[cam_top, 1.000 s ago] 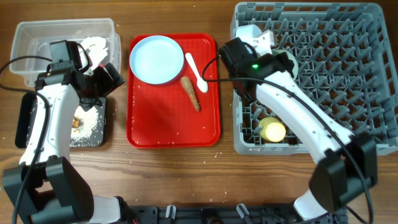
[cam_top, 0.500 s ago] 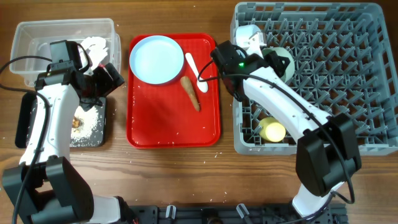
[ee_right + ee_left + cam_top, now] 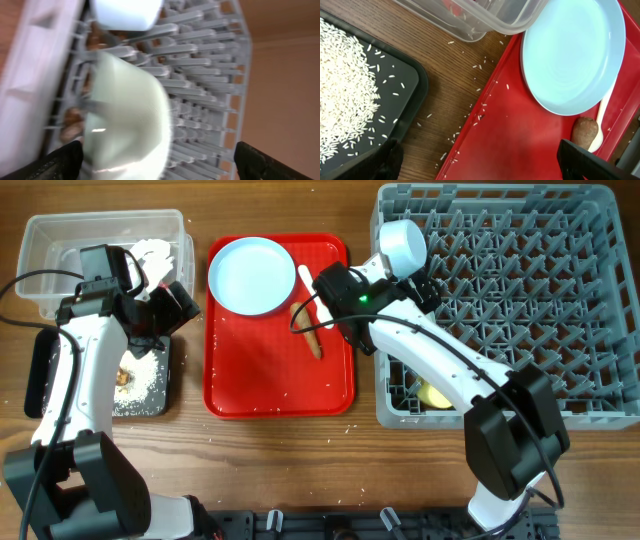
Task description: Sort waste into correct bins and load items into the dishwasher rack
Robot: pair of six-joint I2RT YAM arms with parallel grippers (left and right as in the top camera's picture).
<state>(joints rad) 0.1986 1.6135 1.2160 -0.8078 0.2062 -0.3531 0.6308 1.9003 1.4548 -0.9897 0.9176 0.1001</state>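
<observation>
Both my jaws spread wide, empty.
My left gripper (image 3: 480, 162) hangs between black tray (image 3: 415, 80) and pale blue plate (image 3: 570, 55) near the bench's (image 3: 447, 97) left edge; my right gripper (image 3: 157, 160) faces the pale green bowl (image 3: 125, 120) in the dishwasher rack (image 3: 210, 55), left side.

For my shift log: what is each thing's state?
Pale blue plate: empty, on red tray
White spoon: on red tray
Brown stick: on red tray
Black tray: holds rice
Clear tub: holds wrapper
Whitish bowl: in rack
Pale green bowl: in rack
Left tool: open
Right tool: open
</observation>
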